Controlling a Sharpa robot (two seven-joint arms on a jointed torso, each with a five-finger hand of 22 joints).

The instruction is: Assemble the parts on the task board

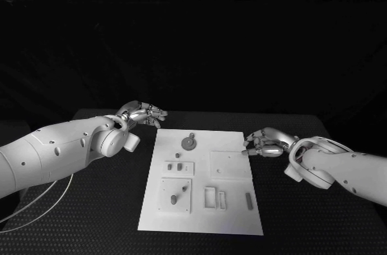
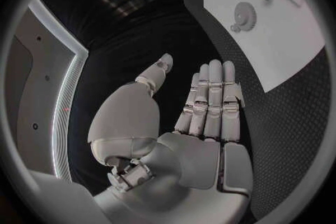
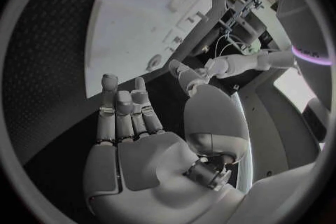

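Currently both hands hold nothing, fingers apart: left hand at the task board's 10 o'clock corner, right hand at its 3 o'clock edge. The parts lie small and shallow; a misjudged approach risks nudging the board.

Two smooth white arm shells studded with small dark screws are seen, each ending in a silver hand: left hand, right hand; a thin white cable is looped beneath the left arm.
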